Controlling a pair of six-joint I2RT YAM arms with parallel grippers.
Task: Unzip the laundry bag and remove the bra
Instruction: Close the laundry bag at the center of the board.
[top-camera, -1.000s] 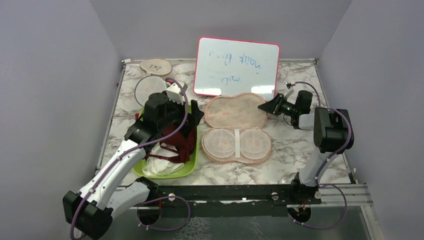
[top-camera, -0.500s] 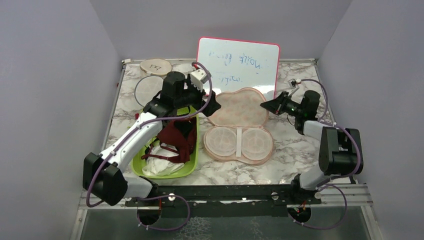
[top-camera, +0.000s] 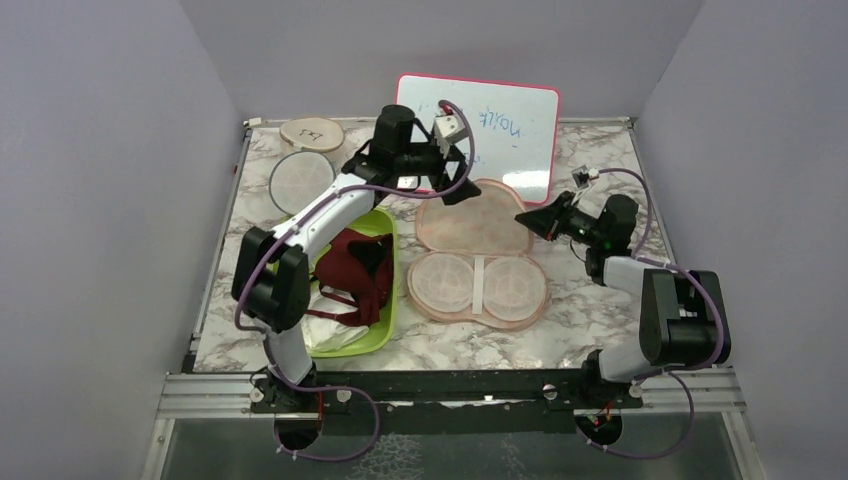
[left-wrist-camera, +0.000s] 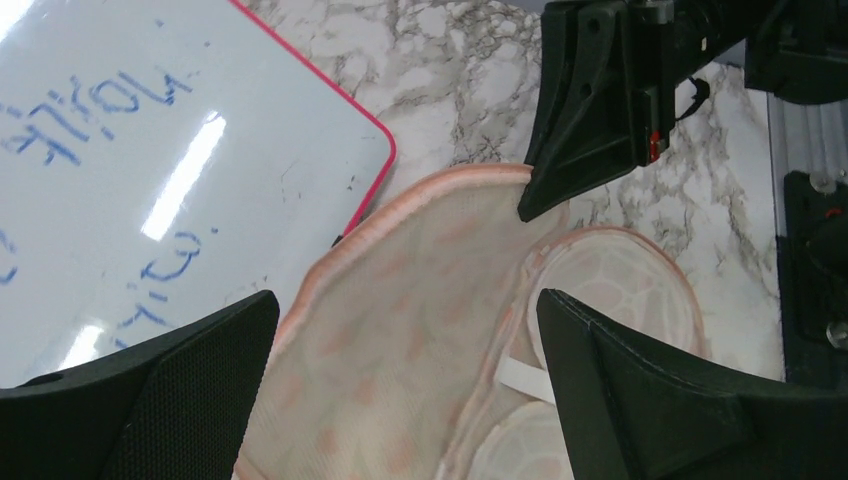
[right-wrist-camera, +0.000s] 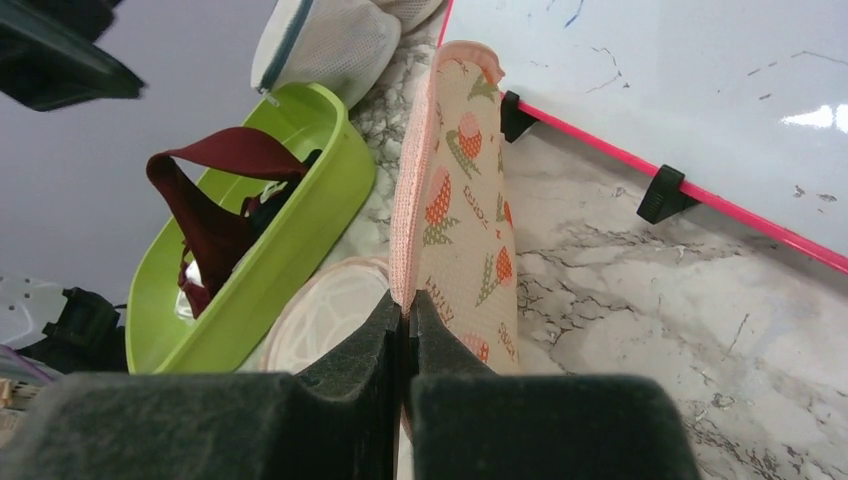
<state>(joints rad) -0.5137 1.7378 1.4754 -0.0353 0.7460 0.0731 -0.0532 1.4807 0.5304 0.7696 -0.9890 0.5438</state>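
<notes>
Right jaws pinched shut on laundry bag (top-camera: 470, 225) flap rim, propping it open; left jaws wide, empty, above flap; bra (top-camera: 350, 275) lies in green tub (top-camera: 375, 335)

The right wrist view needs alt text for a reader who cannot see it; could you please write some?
The right hand is shut on the pink edge of the laundry bag, whose printed flap stands up on the marble table. To its left a green tub holds the maroon bra; a pink-framed whiteboard stands behind.
</notes>
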